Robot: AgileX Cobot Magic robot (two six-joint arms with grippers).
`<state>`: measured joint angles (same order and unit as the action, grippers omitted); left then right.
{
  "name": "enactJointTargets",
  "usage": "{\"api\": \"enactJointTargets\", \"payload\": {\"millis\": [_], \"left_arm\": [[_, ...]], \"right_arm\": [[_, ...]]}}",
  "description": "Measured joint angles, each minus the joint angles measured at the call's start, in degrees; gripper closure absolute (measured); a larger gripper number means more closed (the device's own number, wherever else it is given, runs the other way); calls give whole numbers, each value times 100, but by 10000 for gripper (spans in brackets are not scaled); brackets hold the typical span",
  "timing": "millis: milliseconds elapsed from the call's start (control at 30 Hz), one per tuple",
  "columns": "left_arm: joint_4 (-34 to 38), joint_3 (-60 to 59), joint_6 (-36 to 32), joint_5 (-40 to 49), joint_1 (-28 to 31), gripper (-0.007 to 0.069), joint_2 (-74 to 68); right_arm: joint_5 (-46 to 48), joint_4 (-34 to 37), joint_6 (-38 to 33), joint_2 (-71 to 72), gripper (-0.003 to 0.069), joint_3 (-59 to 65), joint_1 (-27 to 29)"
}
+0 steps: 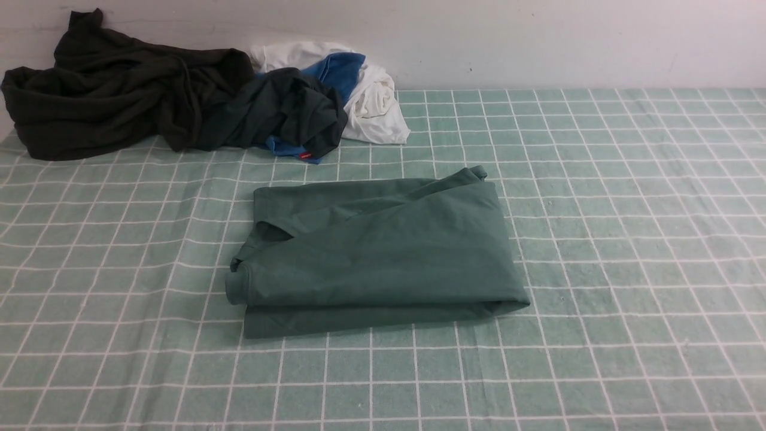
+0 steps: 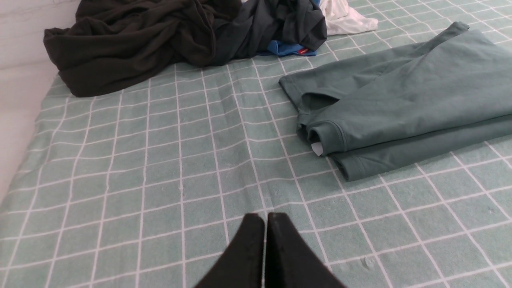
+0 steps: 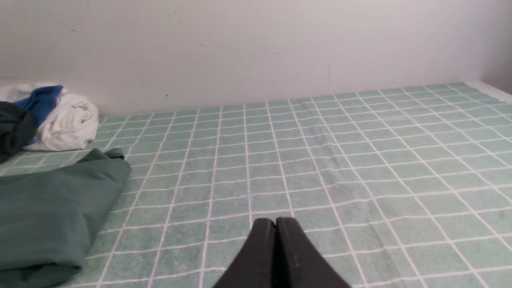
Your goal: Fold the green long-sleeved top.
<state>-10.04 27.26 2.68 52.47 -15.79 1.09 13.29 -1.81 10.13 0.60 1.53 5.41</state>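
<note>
Folded green long-sleeved top (image 1: pixel 383 251) at centre frame, front view.
Left gripper (image 2: pixel 265 218) and right gripper (image 3: pixel 276 223): jaws pressed together, empty, above the checked cloth (image 1: pixel 628 239), clear of the top.

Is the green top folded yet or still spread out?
Folded. The green top lies as a compact layered bundle on the checked cloth, stacked edges showing along its near side, no sleeves trailing out.
</note>
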Motion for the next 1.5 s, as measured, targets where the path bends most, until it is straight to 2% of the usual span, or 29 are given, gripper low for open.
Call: {"api": "enactJointTargets", "payload": {"millis": [267,433,700,1500], "left_arm": [[0,0,0,0,0,627,0],[0,0,0,0,0,627,0],[0,0,0,0,0,627,0],[0,0,0,0,0,627,0]], "right_arm": [[636,41,-142,0,672,-10,37],[651,49,-236,0,672,-10,22],[657,60,-241,0,672,-10,-371],[694,66,-217,0,672,-16,-371]]}}
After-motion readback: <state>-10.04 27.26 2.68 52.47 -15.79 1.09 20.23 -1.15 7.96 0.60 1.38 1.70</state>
